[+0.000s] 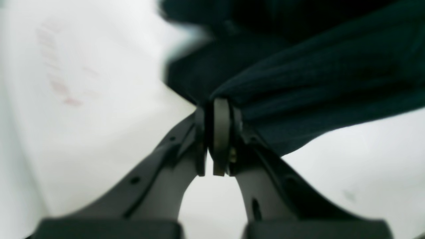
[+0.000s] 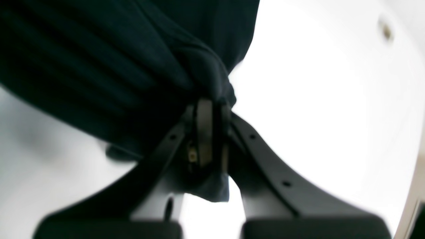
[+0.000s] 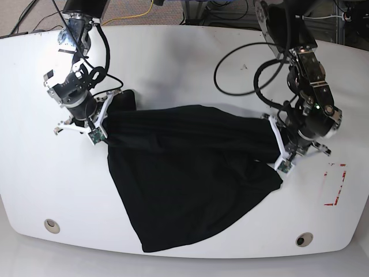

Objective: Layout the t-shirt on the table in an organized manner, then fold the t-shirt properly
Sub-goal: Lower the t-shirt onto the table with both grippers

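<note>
T-shirt [image 3: 190,179]: stretched mid-table [image 3: 173,63]; left gripper [image 1: 217,139] and right gripper [image 2: 207,132] each clamped on an upper corner.

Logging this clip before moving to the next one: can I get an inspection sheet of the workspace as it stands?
Surface: white table, glossy, curved edges; two round grommet holes near the front edge; red tape marks at one side.
Job's things: black t-shirt, stretched between the two grippers, lower part draped on the table, wrinkled, not yet flat or folded.
Clutter: nothing seen.
Grippers: left gripper shut on the t-shirt's fabric; right gripper shut on a bunched corner.
Cables: black cable looped in the air by the left arm.
Surroundings: carpeted floor and a yellow cable beyond the far edge.
</note>
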Tool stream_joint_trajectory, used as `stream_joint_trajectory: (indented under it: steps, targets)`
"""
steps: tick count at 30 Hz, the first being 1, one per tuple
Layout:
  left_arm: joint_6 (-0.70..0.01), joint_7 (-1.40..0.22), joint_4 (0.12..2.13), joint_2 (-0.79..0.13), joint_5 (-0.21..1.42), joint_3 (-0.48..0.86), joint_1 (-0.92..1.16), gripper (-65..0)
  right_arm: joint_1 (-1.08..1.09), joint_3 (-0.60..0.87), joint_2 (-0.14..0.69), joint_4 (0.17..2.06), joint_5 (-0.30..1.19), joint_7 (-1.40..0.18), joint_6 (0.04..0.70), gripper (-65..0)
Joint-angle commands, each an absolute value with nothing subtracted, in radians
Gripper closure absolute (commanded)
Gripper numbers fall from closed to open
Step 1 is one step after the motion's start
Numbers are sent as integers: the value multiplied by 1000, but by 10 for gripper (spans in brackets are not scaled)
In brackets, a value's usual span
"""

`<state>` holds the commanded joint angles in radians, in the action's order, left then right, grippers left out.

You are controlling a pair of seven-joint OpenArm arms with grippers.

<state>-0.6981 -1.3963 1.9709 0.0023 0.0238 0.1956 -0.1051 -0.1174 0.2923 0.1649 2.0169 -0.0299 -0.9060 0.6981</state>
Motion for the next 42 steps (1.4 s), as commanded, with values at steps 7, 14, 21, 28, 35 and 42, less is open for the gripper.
stream_joint_trajectory:
  steps: [7,14,21,28,35,42]
  targets:
    - [-698,-1396,1971,12,24,177,22,0,-148,292,166,2014,-35,-906,698,0]
    - [-698,-1396,1971,8,24,177,58,0,-159,292,165,2012,-31,-906,698,0]
    - [-698,-1396,1969,4,24,157,64,0,-159,292,163,2012,-35,-906,698,0]
    - [-698,-1396,1969,-22,24,91,90,0,-160,292,163,2012,-36,-906,698,0]
    - [-698,-1396,1969,-18,24,82,119,-128,-182,292,163,2012,-31,-906,698,0]
    - [-698,-1396,1969,-16,24,82,124,-262,-188,292,139,2012,-38,-906,698,0]
